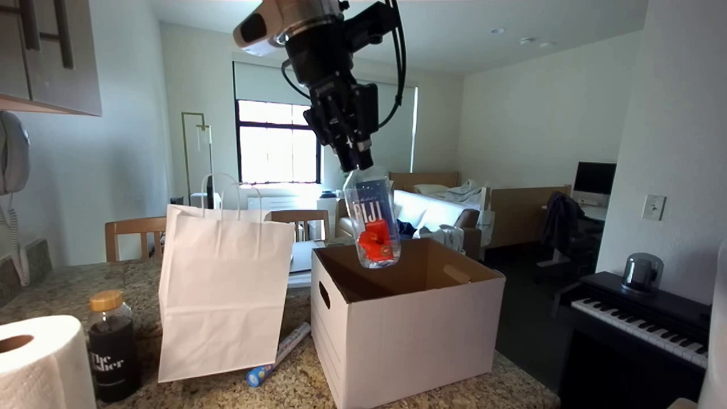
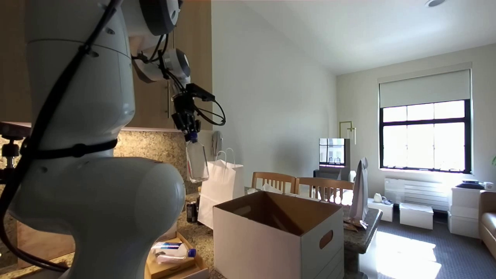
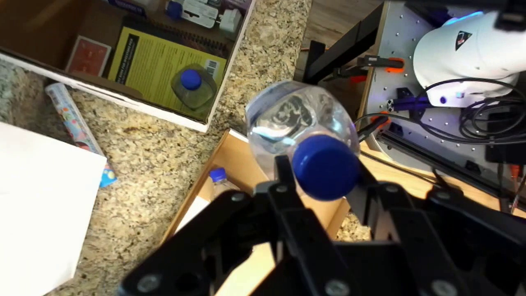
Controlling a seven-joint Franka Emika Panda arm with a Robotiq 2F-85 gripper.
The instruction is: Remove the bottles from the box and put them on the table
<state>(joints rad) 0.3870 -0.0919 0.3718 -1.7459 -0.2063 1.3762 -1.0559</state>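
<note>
Above the speckled brown stone desk, beside the large white cardboard box: one blue-capped clear plastic bottle, tilted, gripped at the cap by the black two-fingered tool. Placing seemed to want straightening and full footing before release.
</note>
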